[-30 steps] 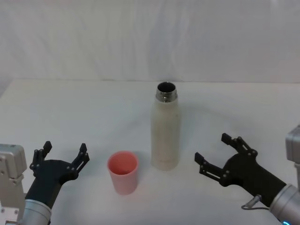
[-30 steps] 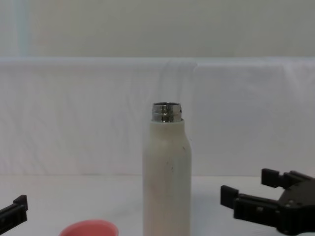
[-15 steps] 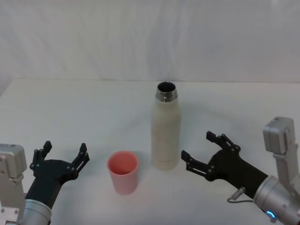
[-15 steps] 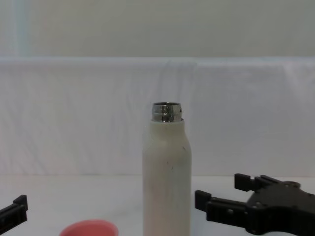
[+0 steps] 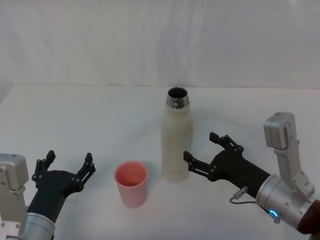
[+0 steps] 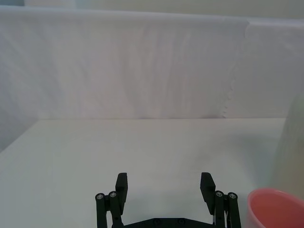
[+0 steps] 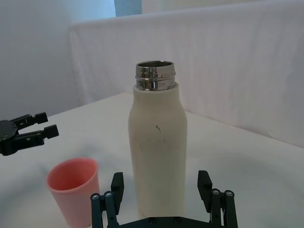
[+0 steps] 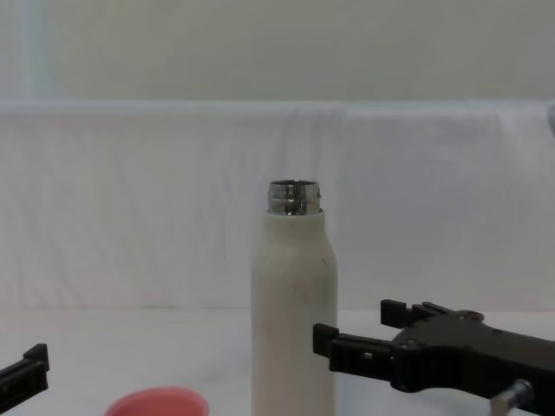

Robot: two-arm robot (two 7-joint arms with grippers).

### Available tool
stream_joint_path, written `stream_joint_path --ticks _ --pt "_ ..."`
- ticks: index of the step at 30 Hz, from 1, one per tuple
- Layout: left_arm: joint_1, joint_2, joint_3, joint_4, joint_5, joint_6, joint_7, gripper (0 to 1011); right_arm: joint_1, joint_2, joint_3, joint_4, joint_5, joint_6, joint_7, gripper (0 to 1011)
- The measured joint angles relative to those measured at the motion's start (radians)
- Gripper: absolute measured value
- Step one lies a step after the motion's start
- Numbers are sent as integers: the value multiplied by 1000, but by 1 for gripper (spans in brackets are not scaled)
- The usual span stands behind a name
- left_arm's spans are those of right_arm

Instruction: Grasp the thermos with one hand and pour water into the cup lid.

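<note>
The cream-white thermos stands upright at the table's middle with its steel neck uncapped, also seen as thermos and thermos. Left of it stands the pink cup lid, upright, also cup lid and cup lid. My right gripper is open, its fingertips just right of the thermos's lower body and apart from it; right gripper, right gripper. My left gripper hangs open left of the cup lid, holding nothing; left gripper.
A white table carries everything, with a white cloth backdrop behind its far edge. Bare surface lies on all sides of the thermos and cup lid.
My right gripper has moved left toward the thermos, from well to its right to just beside it, staying open. The left arm, thermos and cup lid have not moved.
</note>
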Motion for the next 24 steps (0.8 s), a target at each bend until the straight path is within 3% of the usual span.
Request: stream_joint_path --ticks 24 --pt "0 0 0 0 0 0 0 1001 99 -41 -50 100 5 10 -5 1001"
